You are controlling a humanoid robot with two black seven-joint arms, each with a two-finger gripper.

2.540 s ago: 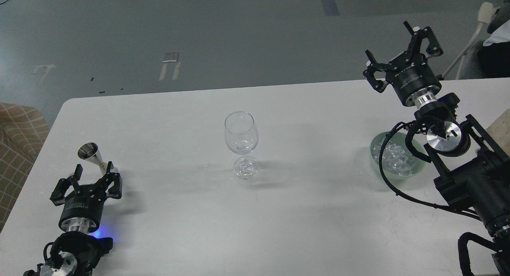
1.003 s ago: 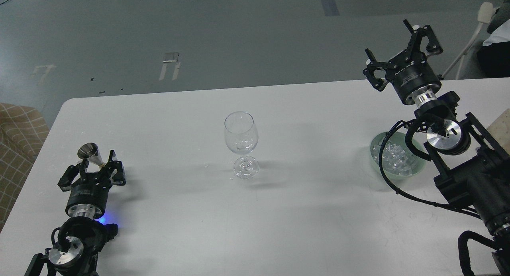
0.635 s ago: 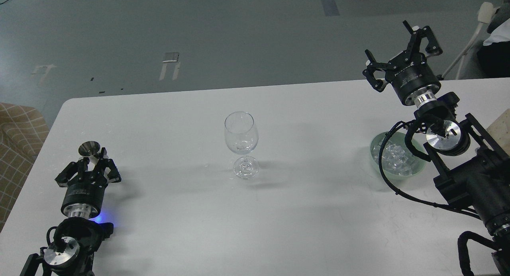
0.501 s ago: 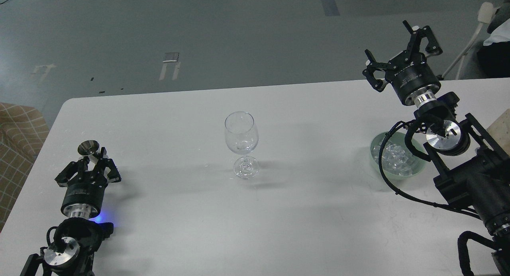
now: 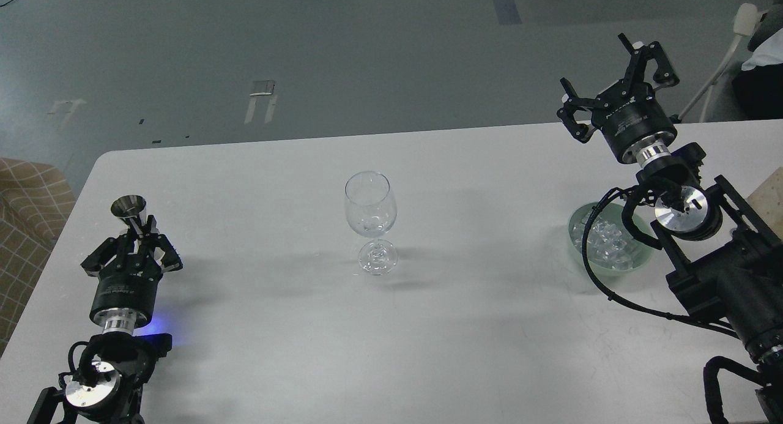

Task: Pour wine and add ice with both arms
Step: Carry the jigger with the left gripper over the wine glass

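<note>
A clear wine glass [image 5: 369, 216] stands upright at the middle of the white table [image 5: 440, 338]. My left gripper [image 5: 139, 233] is at the table's left side, shut on the stem of a small silver metal jigger [image 5: 129, 207], which it holds upright. The wine itself is not visible; I cannot see into the jigger. The ice [image 5: 607, 241] lies as several clear cubes in a pale green bowl [image 5: 575, 229] at the right, partly hidden behind my right arm. My right gripper [image 5: 610, 75] is open and empty, raised beyond the bowl near the table's far edge.
The table's left edge runs close beside my left arm, with a checked brown seat [image 5: 24, 228] past it. A beige block [image 5: 772, 194] sits at the right edge. A white chair frame [image 5: 725, 60] stands behind the right gripper.
My left gripper moved forward to the jigger, shut on it, and has carried it up. The right arm, glass and bowl have not moved.
</note>
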